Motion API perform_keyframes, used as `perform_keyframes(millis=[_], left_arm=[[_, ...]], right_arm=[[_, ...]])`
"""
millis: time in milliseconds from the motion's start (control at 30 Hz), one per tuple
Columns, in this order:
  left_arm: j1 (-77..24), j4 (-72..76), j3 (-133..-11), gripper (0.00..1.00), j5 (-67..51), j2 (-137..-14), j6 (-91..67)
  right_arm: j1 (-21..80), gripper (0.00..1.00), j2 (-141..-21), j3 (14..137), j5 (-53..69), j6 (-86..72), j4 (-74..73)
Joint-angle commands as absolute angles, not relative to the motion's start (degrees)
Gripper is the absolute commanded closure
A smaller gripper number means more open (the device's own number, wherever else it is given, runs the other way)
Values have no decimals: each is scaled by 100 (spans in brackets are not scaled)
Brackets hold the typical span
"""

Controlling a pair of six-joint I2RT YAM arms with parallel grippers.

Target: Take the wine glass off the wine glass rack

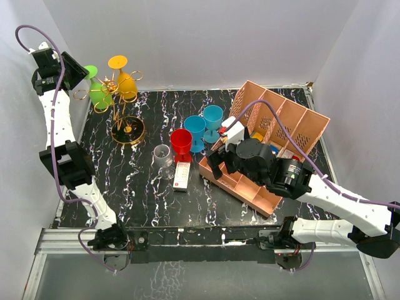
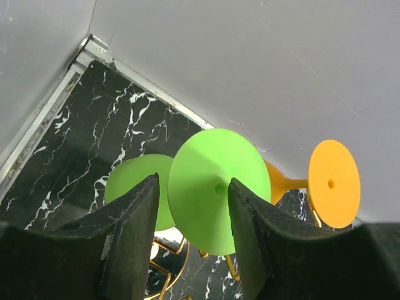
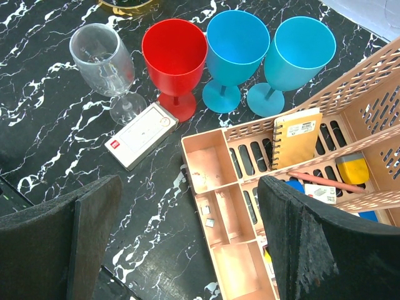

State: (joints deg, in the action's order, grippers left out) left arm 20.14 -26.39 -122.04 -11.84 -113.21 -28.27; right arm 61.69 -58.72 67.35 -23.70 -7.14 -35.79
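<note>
**Q:** what are the left jaws doing?
**A:** About half open, straddling the green wine glass (image 2: 212, 169) foot; can't tell if they touch. The bowl is partly hidden behind it, hung on the gold rack (image 1: 128, 131) just past. The right jaws are wide open, empty.

pink organizer (image 3: 362, 87), notebook (image 3: 297, 137), white card (image 3: 140, 134)

No wording can be read anywhere. The white flat rectangular box (image 3: 145, 134) lying on the black marbled tabletop (image 3: 56, 162) bears a small red logo (image 3: 114, 145) at one corner, its letters too small to make out. The tan spiral-bound notebook (image 3: 297, 142), standing in the pink slotted plastic organizer (image 3: 209, 164), carries a white printed sticker (image 3: 302, 128) near its top edge, equally illegible.
</note>
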Motion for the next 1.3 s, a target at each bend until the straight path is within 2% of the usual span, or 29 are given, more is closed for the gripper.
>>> perform_keyframes(millis=[0, 233, 933, 1267], left_arm=[[2048, -2845, -12467, 55, -1190, -11365, -2782], [2055, -2882, -12614, 60, -1262, -11520, -2915], [2059, -2658, -12701, 100, -1327, -11360, -3218], [2065, -2290, -12612, 100, -1562, -11121, -3768]], right_arm=[[6127, 1, -5805, 7023, -2461, -656, -3265], [6131, 1, -5793, 7021, -2443, -676, -3261], [6134, 1, -5713, 7071, -2448, -699, -3267], [6127, 1, -5683, 7066, -2444, -711, -3276]])
